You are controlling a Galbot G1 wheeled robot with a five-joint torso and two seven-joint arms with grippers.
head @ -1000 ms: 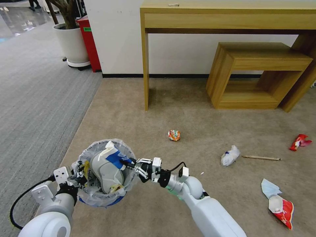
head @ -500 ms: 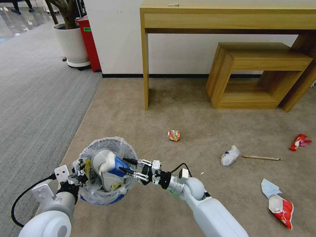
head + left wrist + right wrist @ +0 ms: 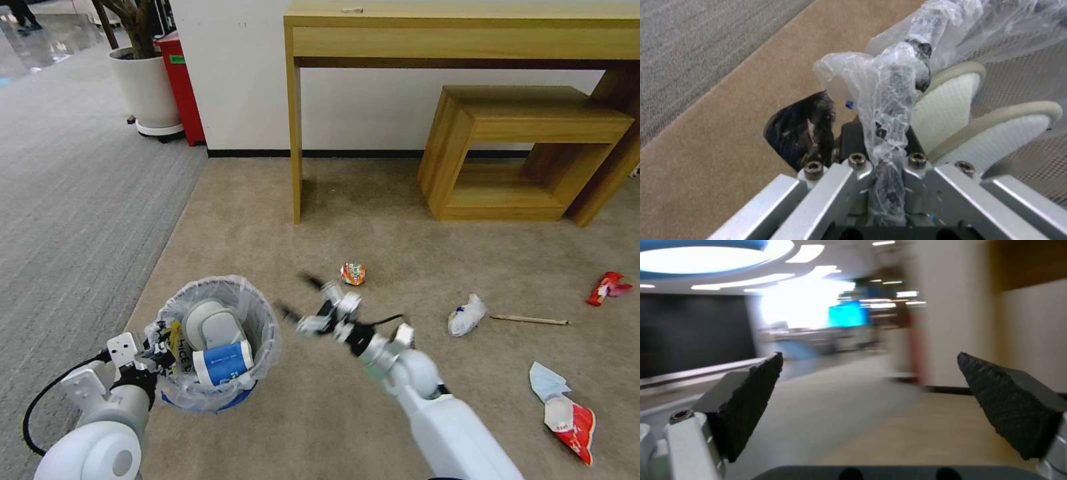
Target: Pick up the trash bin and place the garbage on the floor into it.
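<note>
Two claws are at work: the left claw (image 3: 155, 352) is clamped on the left rim of the trash bin (image 3: 263, 347), its fingers (image 3: 805, 133) pinching crinkled clear liner plastic (the wrist view shows the film bunched between them), while the right claw (image 3: 299, 298) hangs spread wide and empty over the floor (image 3: 373, 240), just beside the bin's right side and blurred. The bin is small and round, with blue showing at its bottom edge under the wrinkled liner, and it sits at the edge of the beige short-pile carpet next to a grey ribbed carpet (image 3: 73, 200). Inside it lie one blue paper cup (image 3: 223, 363) on its side and two white quilted slippers (image 3: 951, 110) with rounded toes. Five pieces of litter lie on the carpet: one crumpled orange wrapper (image 3: 353, 273) near the right claw, one white wad (image 3: 467, 315), one thin wooden stick (image 3: 530, 321) just beside it, one red wrapper (image 3: 605, 288) farther right, and one pale mask on a red packet (image 3: 563, 415). One wooden table (image 3: 467, 33) stands by the wall.
</note>
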